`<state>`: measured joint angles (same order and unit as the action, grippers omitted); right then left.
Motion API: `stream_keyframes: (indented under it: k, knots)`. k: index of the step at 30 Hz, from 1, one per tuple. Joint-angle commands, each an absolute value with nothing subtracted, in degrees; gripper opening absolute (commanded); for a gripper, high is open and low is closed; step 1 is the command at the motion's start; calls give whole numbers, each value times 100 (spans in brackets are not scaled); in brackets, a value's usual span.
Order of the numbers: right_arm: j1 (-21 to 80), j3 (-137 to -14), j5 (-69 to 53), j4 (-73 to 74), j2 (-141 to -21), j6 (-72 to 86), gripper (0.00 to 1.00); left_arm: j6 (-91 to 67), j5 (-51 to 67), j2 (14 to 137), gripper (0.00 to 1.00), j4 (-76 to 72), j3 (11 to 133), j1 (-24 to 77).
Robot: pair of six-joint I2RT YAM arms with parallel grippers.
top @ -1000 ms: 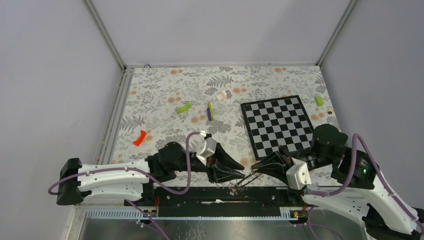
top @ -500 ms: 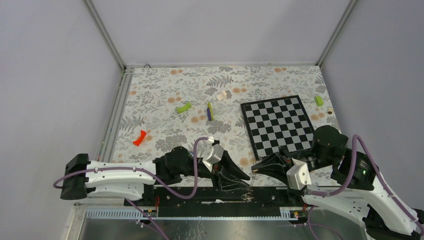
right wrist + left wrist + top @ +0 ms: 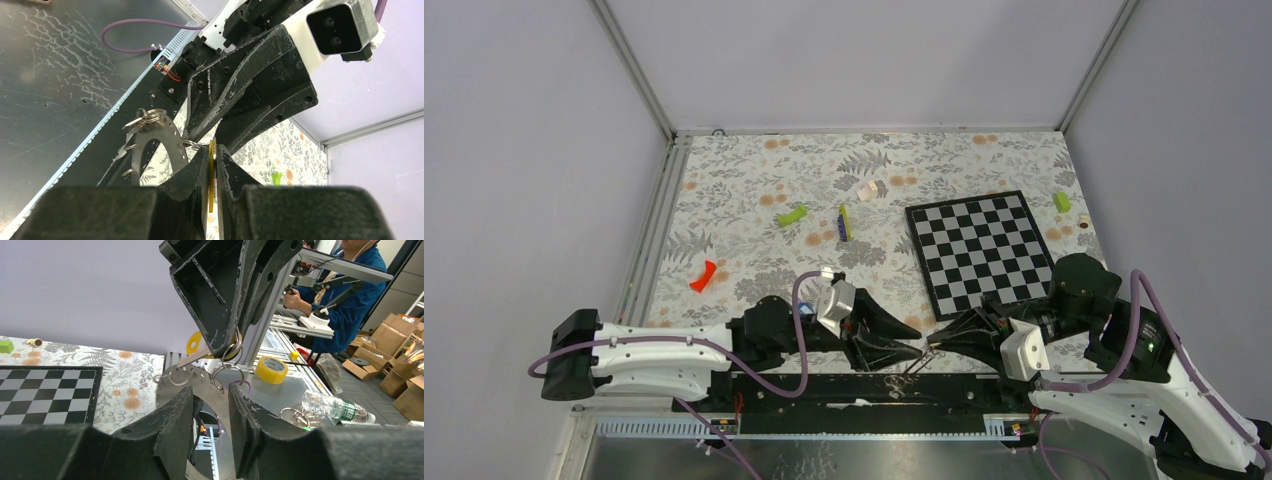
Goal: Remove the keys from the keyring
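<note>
1 yellow-tagged key (image 3: 194, 343), pinched by right tool (image 3: 211, 152)

keyring (image 3: 150, 132): you have bare silvery-grey metal here, smooth, with a dull sheen.
keys (image 3: 194, 346): smooth yellow plastic tag, pale metal blade.
left gripper (image 3: 210, 390): matt black plastic, grainy, edges scuffed pale.
right gripper (image 3: 211, 156): the same matt black plastic, rough and worn.
table cover (image 3: 754, 180): matt floral print; cloth or paper, you cannot tell.
chessboard (image 3: 979, 245): flat, smooth, low sheen.
metal sheet (image 3: 50, 75): bare grey metal, scratched, shiny in patches.
cable (image 3: 140, 21): smooth purple sheath, slightly glossy.
arm shells (image 3: 654, 365): white plastic, satin.
</note>
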<state>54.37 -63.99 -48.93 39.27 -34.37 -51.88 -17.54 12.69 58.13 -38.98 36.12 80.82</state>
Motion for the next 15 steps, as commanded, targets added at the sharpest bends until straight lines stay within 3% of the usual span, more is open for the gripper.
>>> stream_keyframes:
  k: [1,15]
  knots:
    - [5449,-6386,-5127,3499,-3384,-5030,0,-1624,1055,5800,37,-4559,3610,8104]
    - [5447,-6337,-5167,3396,-3355,-4953,0,-1625,1851,6199,39,-4877,3825,8106]
